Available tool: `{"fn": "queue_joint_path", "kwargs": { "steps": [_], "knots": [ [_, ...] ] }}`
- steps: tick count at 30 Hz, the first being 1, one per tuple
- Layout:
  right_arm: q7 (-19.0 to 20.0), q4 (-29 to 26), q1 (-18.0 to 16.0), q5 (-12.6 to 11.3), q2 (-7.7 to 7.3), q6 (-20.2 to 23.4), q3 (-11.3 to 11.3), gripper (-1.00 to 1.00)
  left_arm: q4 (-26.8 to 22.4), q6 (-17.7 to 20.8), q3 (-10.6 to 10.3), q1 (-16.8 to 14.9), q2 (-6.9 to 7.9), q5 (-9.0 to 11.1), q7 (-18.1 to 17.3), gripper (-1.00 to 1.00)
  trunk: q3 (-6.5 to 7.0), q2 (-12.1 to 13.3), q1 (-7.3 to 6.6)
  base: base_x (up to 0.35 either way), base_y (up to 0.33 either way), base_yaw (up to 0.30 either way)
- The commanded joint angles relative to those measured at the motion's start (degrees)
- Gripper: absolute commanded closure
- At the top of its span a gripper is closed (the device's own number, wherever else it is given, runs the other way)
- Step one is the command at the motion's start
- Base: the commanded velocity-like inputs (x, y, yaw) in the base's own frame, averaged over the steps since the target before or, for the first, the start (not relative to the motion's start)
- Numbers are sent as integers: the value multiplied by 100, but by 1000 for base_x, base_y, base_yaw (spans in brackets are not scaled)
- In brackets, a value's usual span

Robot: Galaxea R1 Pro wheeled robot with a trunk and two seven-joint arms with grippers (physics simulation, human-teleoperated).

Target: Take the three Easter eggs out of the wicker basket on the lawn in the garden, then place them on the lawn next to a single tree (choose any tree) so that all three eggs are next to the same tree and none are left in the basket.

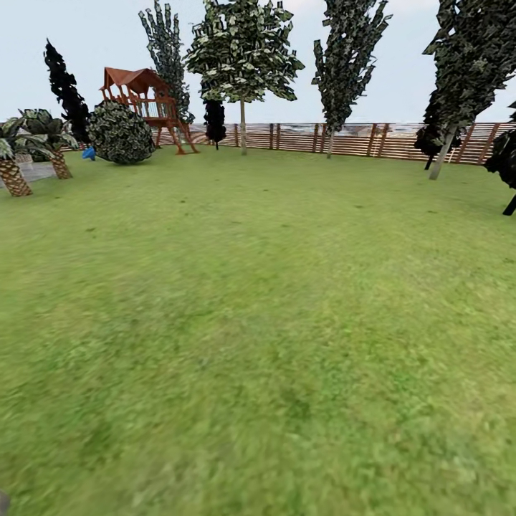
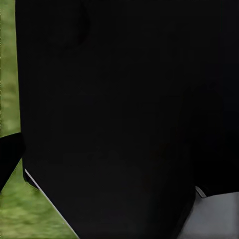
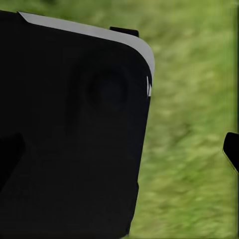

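Note:
The lawn (image 1: 272, 301) stretches wide and green ahead of me in the head view. At its far side stands a tree (image 1: 243, 129) with a pale straight trunk and speckled foliage. Two more pale-trunked trees (image 1: 330, 140) (image 1: 441, 154) rise near the fence. The wicker basket and the Easter eggs are out of view. In the left wrist view one dark fingertip (image 2: 9, 154) shows against grass beside my black body. In the right wrist view another dark fingertip (image 3: 232, 149) sits over grass (image 3: 189, 124). Neither gripper's opening can be judged.
A brown slat fence (image 1: 373, 140) closes the garden at the back. A wooden playset (image 1: 147, 100) with a blue slide (image 1: 88, 152), a round bush (image 1: 120, 132) and two palms (image 1: 14, 175) (image 1: 59, 163) stand at the far left. Dark thin trees (image 1: 507, 161) line the right edge.

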Motion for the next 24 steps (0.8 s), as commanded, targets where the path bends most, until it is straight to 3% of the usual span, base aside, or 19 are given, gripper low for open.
{"fn": "queue_joint_path", "kwargs": {
  "steps": [1,24],
  "knots": [
    [-5,4,-3,48,-1,-15,2,-100,3,-13,35,0,-2,37,-4,-100,-5,-2,3,338,0,0],
    [-5,4,-4,48,1,-13,2,-100,3,-13,35,-1,-5,37,4,-100,-5,-2,3,339,0,0]
  ]
}}
